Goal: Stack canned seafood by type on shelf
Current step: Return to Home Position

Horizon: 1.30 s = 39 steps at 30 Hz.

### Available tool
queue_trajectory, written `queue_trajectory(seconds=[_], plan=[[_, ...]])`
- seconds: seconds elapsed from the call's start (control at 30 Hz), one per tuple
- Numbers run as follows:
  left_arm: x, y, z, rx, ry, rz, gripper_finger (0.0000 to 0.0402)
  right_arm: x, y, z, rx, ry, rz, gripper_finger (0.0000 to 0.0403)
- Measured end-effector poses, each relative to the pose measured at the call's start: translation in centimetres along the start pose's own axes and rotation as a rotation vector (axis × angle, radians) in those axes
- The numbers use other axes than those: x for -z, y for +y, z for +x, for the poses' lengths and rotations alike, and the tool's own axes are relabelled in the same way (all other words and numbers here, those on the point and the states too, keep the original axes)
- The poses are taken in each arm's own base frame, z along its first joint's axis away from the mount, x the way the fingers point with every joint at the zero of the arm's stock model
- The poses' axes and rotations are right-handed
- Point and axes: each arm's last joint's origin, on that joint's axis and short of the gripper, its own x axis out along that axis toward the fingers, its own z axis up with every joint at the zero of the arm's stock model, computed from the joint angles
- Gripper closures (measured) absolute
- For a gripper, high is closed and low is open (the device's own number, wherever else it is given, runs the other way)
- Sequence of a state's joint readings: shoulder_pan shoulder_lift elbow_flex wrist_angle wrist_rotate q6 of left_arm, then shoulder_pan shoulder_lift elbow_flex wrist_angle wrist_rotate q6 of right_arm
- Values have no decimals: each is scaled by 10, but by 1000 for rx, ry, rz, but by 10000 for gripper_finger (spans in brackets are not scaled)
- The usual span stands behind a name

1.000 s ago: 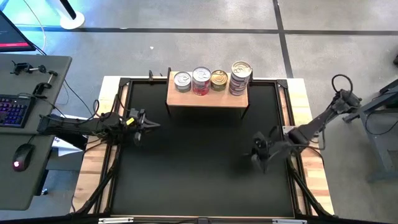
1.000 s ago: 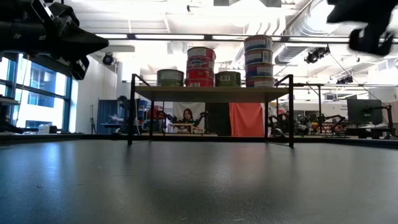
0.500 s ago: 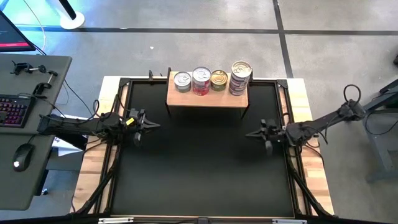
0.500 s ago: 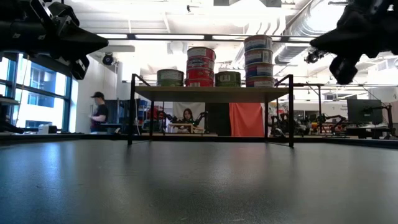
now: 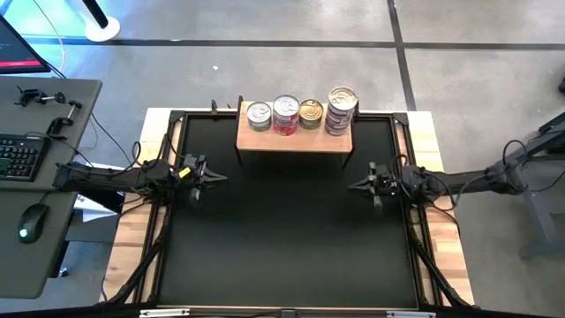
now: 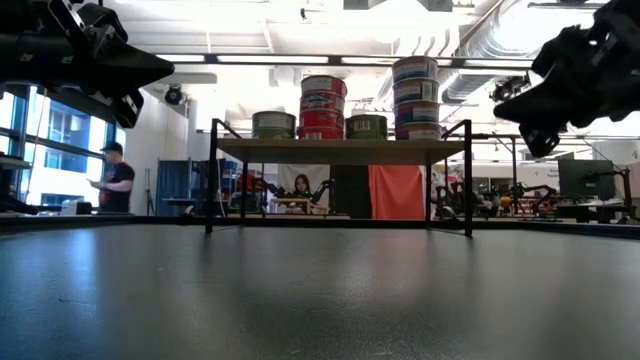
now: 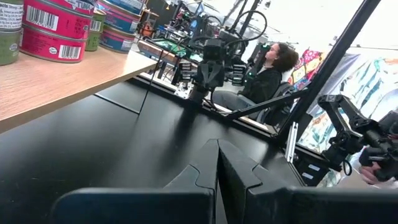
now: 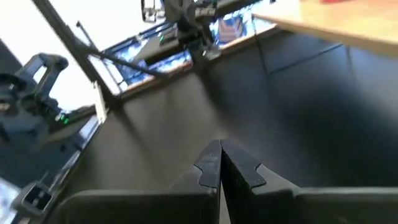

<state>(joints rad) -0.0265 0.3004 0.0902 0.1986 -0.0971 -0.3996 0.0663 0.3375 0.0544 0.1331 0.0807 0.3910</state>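
The wooden shelf (image 5: 294, 141) stands on thin black legs at the far middle of the black mat. On it, the canned seafood stands in a row: a short stack of green tins (image 6: 273, 124), a stack of red-labelled tins (image 6: 323, 105), another short stack (image 6: 366, 126), and a taller stack of blue-labelled tins (image 6: 416, 97). My left gripper (image 5: 221, 177) hovers shut over the mat's left side and points toward the right. My right gripper (image 5: 351, 187) hovers shut over the mat's right side and points toward the left. Neither holds anything.
The black mat (image 5: 282, 238) lies bare between and in front of the two grippers. A side desk with a keyboard (image 5: 18, 157) and a mouse (image 5: 28, 232) stands left of the table. People show in the room behind the table in the low view.
My right gripper has swung from the mat's near right toward the far edge. It has sunk, rolled and come level, and now points toward the table's left, still shut. My left gripper has kept still.
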Motion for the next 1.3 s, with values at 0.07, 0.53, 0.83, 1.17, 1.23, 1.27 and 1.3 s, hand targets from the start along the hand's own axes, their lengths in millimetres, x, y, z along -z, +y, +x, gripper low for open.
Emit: queue_trajectory(seconds=[0.07, 0.53, 0.83, 1.17, 1.23, 1.27, 1.3], plan=[[0, 0, 0, 0, 0, 0, 402, 1, -3, 0, -20, 36, -3, 403], [0, 0, 0, 2, 1, 0, 401, 24, -15, 1, 67, 170, 94, 403], [-10, -2, -15, 43, -105, -10, 402, 21, -14, -1, 46, 139, 85, 403], [-25, -1, -29, 39, -293, -22, 402, -3, -4, -22, -94, -166, 92, 403], [-22, 0, -28, 39, -299, -23, 402, -6, -3, -22, -107, -199, 92, 402], [-19, 1, -27, 46, -316, -24, 402, -8, -2, -23, -116, -219, 92, 402], [-14, 4, -25, 58, -342, -26, 402, -8, -2, -23, -117, -224, 92, 403]])
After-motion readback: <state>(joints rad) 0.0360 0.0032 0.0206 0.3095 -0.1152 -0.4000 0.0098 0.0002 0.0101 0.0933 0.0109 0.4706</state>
